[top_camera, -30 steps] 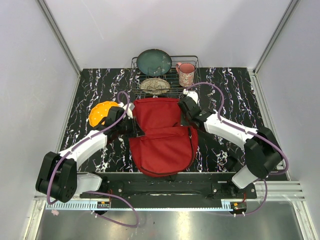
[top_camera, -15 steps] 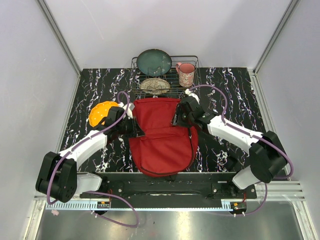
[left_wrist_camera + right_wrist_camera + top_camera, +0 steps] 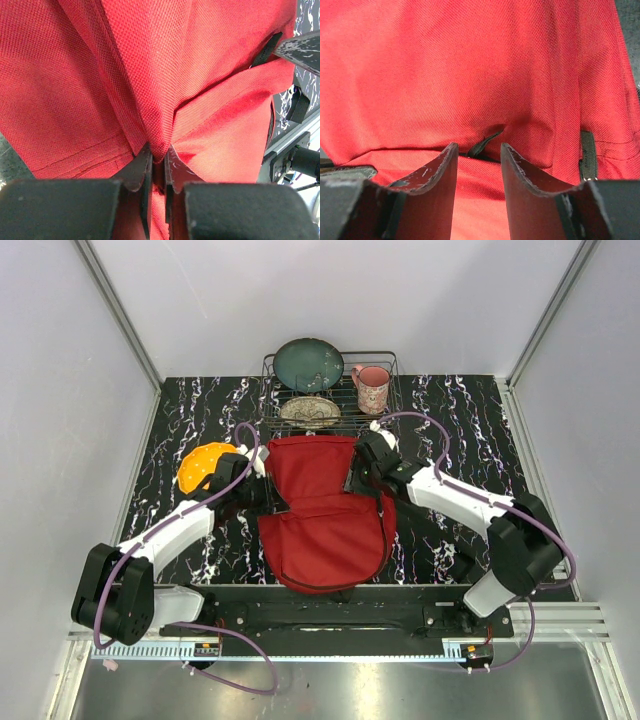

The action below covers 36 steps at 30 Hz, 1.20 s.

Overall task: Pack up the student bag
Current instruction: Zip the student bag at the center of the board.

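The red student bag point(image 3: 325, 515) lay in the middle of the surface point(image 3: 450, 410), between the two arms. In both wrist views it filled nearly everything, its edges cut off. An orange object point(image 3: 198, 464) was half hidden behind the left arm, and I could not tell what it was. The left claw point(image 3: 157, 150) reached in sideways and pinched a fold of the bag's cloth. The right claw point(image 3: 479, 147) stood spread over the bag, a small black tab point(image 3: 485, 142) just beyond its fingertips.
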Each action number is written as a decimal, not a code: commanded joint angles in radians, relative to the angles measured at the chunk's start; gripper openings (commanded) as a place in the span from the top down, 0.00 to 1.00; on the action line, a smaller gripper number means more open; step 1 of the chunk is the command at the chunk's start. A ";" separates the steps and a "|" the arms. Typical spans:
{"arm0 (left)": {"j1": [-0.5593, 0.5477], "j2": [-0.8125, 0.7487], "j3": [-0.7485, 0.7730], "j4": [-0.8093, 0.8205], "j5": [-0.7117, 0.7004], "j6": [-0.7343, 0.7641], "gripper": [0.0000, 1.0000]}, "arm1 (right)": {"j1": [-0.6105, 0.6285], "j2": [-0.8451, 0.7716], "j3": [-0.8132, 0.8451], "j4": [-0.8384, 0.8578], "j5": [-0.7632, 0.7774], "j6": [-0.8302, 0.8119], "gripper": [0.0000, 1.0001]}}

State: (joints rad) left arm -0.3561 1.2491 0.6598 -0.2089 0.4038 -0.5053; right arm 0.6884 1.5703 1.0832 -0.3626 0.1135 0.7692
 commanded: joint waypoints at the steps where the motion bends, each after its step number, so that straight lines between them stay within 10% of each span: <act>1: 0.003 -0.016 0.003 -0.003 -0.003 0.017 1.00 | 0.017 0.042 0.052 0.010 0.017 0.021 0.55; 9: 0.002 -0.017 -0.003 0.003 0.000 0.017 1.00 | 0.034 0.105 0.093 -0.021 0.074 0.010 0.57; 19: 0.003 -0.017 0.000 0.002 0.003 0.019 1.00 | 0.042 0.122 0.101 -0.039 0.156 -0.043 1.00; 36: 0.045 -0.079 0.003 -0.014 0.010 0.011 1.00 | -0.055 -0.064 -0.055 0.044 0.334 -0.261 1.00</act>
State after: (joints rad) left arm -0.3370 1.2102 0.6598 -0.2157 0.4198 -0.5095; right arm 0.6804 1.5646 1.0603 -0.3691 0.3271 0.5789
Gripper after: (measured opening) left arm 0.101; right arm 0.010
